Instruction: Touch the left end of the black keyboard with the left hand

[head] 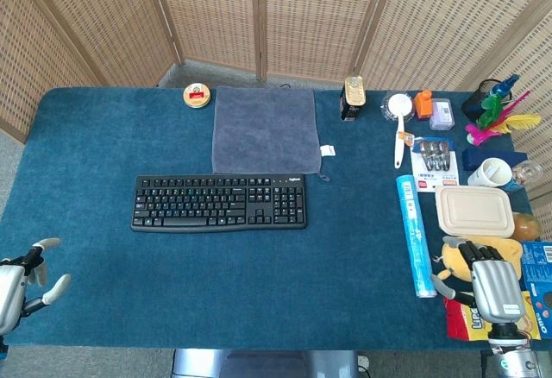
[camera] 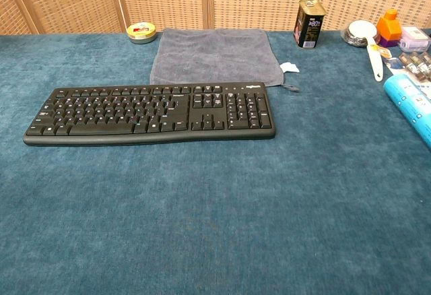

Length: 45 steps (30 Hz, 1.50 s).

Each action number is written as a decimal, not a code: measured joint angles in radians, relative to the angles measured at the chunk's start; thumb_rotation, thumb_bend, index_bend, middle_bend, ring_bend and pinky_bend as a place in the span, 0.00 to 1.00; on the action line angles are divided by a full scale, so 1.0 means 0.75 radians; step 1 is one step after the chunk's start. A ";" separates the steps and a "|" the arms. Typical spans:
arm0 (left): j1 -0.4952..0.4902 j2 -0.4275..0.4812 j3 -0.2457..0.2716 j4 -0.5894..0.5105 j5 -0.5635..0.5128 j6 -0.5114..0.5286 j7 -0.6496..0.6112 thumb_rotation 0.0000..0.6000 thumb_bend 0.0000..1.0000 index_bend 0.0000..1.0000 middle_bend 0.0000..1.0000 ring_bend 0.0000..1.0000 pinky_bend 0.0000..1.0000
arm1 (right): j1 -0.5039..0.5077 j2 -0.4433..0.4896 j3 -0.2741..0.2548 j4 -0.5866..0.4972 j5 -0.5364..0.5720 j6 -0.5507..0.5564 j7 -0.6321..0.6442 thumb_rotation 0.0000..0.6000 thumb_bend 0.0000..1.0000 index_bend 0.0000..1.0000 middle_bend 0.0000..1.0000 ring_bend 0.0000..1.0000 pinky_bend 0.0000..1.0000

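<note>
The black keyboard (head: 220, 202) lies flat on the blue cloth, its long side running left to right; the chest view shows the keyboard (camera: 149, 112) whole. My left hand (head: 21, 285) is at the table's near left corner, fingers spread and holding nothing, well short of the keyboard's left end (head: 138, 204). At the near right edge my right hand (head: 492, 283) rests palm down with its fingers stretched out over a yellow soft toy, empty. Neither hand appears in the chest view.
A grey towel (head: 266, 129) lies just behind the keyboard. A round tin (head: 197, 95) sits at the back left, a dark can (head: 352, 98) behind centre. On the right are a blue tube (head: 414, 235), a lidded box (head: 474, 211), a cup (head: 488, 172) and several small items.
</note>
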 measured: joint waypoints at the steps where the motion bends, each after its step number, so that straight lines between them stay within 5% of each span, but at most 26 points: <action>1: 0.000 -0.003 0.000 0.002 -0.001 -0.003 0.004 0.00 0.14 0.26 0.69 0.64 0.60 | 0.001 -0.002 0.000 0.001 0.003 -0.005 0.000 0.00 0.26 0.27 0.37 0.38 0.34; 19: -0.054 0.004 -0.034 -0.006 0.019 -0.048 0.061 0.00 0.14 0.26 0.72 0.65 0.61 | -0.010 0.012 -0.004 -0.013 -0.001 0.018 -0.002 0.00 0.26 0.27 0.37 0.38 0.34; 24: -0.124 0.026 -0.073 -0.031 0.017 -0.125 0.132 0.00 0.14 0.26 0.95 0.87 0.85 | -0.022 0.020 -0.009 -0.014 0.004 0.026 0.000 0.00 0.26 0.27 0.37 0.38 0.34; 29: -0.229 0.044 -0.118 -0.048 -0.010 -0.264 0.218 0.00 0.14 0.26 1.00 1.00 1.00 | -0.029 0.030 -0.009 -0.024 0.003 0.037 -0.002 0.00 0.26 0.27 0.37 0.38 0.34; 45: -0.635 -0.049 -0.245 -0.028 -0.501 -0.817 0.572 0.00 0.14 0.26 1.00 1.00 1.00 | -0.038 0.025 -0.008 -0.011 0.024 0.027 -0.003 0.00 0.26 0.27 0.37 0.39 0.34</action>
